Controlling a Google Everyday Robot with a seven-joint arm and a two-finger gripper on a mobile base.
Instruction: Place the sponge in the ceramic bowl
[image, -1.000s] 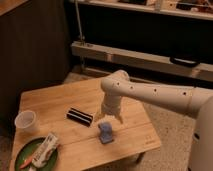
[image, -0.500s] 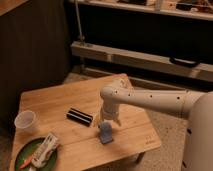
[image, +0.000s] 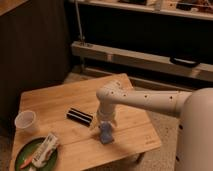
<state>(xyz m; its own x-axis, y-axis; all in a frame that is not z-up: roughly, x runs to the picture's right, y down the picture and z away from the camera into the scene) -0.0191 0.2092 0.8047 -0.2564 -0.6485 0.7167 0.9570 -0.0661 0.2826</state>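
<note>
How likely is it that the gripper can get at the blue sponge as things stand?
Probably yes. The gripper hangs right over the sponge on the table, and nothing shows between them. The black bar lies apart, to one side.

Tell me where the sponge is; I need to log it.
Camera view: the sponge lies on the wooden table near its front edge, picture-right of the black bar, with the gripper right above it.

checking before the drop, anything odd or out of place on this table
The green plate at the near-left corner of the table already holds a white packet lying across it. The gripper is at the sponge, farther right. Nothing looks spilled.
</note>
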